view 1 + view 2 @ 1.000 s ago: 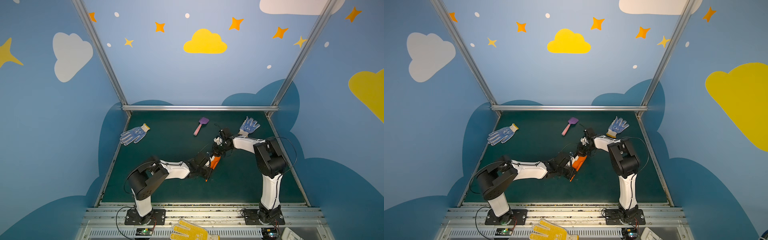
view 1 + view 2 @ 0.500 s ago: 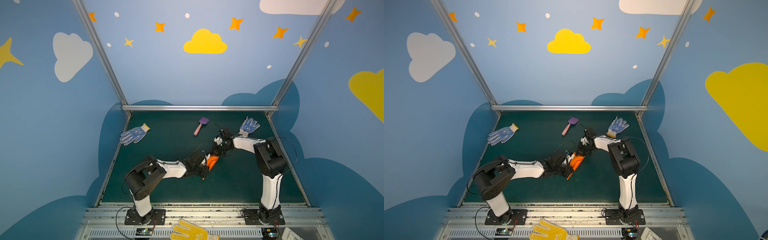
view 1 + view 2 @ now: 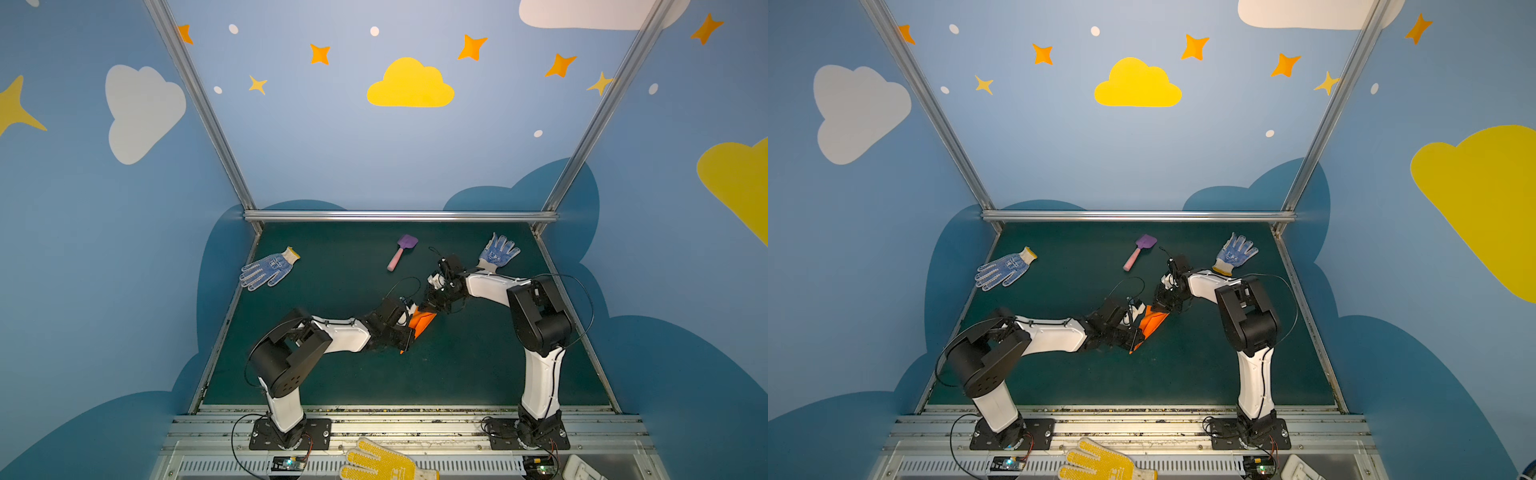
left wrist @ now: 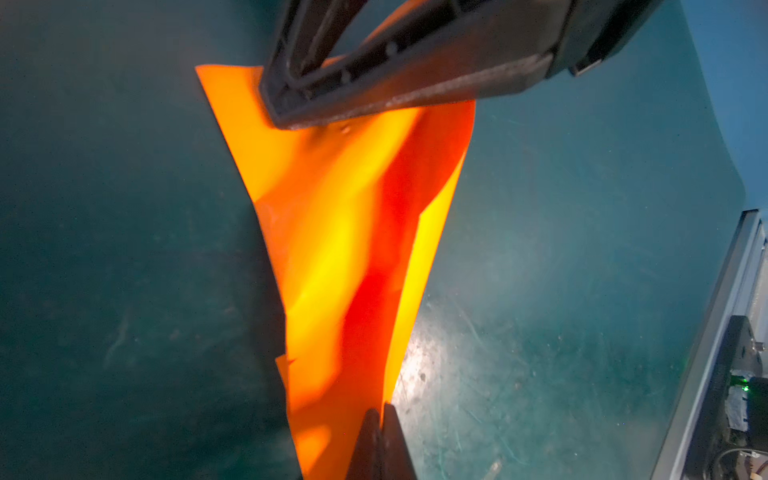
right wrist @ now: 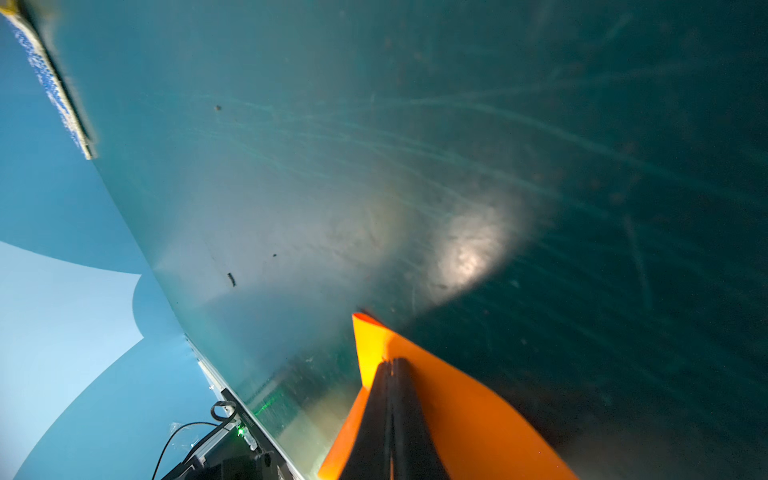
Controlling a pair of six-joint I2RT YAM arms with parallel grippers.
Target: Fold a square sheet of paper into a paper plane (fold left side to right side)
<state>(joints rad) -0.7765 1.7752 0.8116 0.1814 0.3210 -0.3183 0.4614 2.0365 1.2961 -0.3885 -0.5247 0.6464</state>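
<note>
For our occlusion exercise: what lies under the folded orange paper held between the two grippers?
Only green mat shows around the orange paper, pinched by the left gripper and right gripper. The patch directly beneath is covered.

My right gripper point(image 5: 392, 368), jaws pressed together, pinches the folded orange paper point(image 5: 465, 399) near its edge, the scratched green mat point(image 5: 374, 145) lying beyond.

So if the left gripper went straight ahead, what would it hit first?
Most likely the right gripper, clamped on the far end of the folded orange paper that the left gripper pinches; depth is unclear.
</note>
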